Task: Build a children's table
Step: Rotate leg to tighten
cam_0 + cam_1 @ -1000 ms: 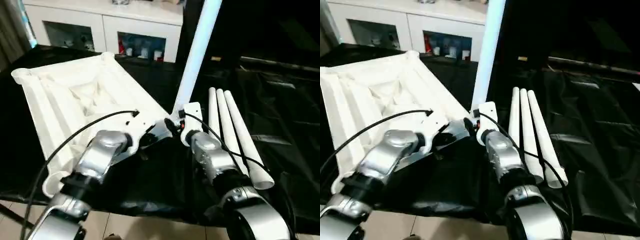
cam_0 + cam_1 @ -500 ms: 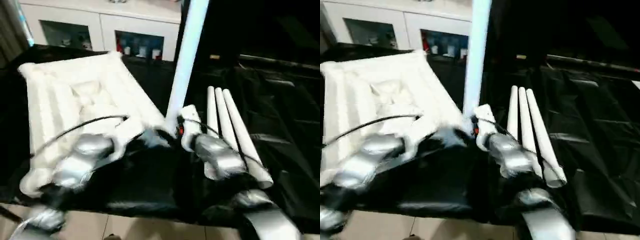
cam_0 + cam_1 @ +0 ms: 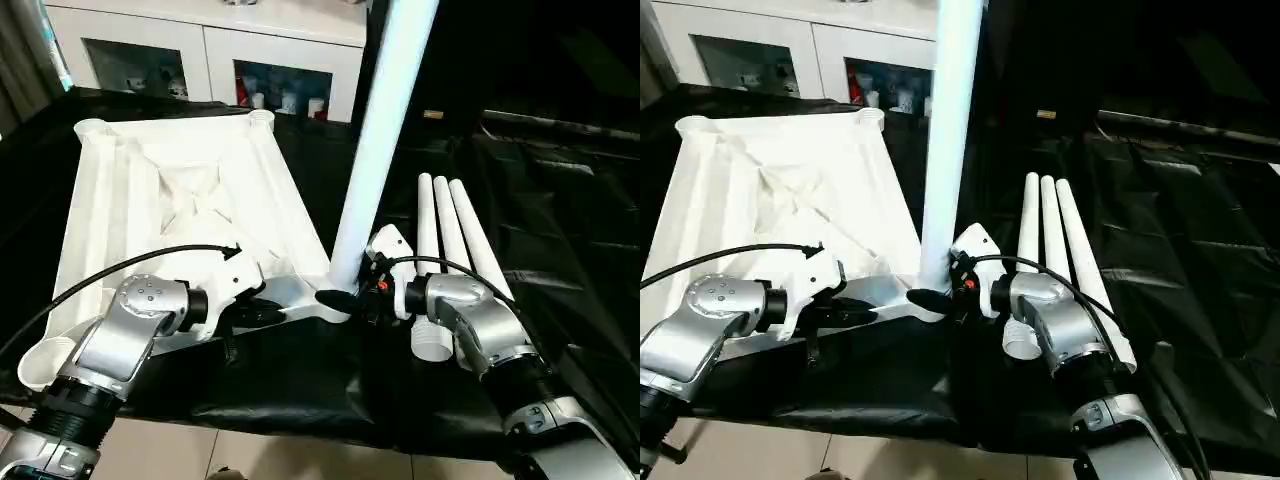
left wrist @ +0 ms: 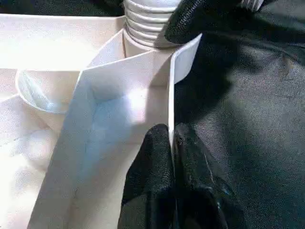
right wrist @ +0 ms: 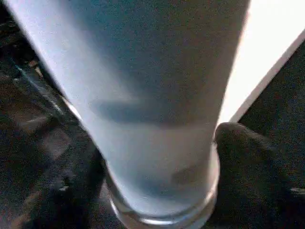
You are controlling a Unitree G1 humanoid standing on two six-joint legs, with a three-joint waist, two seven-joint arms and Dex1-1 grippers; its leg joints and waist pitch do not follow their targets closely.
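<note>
Tabletop (image 3: 190,210) is seen lying ribbed side up on the black-draped table (image 3: 560,230), rotated since a second ago: its far edge now runs nearly square to the view, both far corner sockets visible. Its long axis runs from the near edge away toward the white cabinet (image 3: 210,50). One leg (image 3: 385,130) stands upright in the near right corner socket, less tilted than before, long axis near vertical. Three loose legs (image 3: 450,260) lie side by side just right of it, pointing away, unmoved. Left gripper (image 4: 170,143) is pressed together, pinching the tabletop's thin near edge rib. Right gripper (image 3: 350,296) is spread around the upright leg's base, fingers either side; contact cannot be told.
</note>
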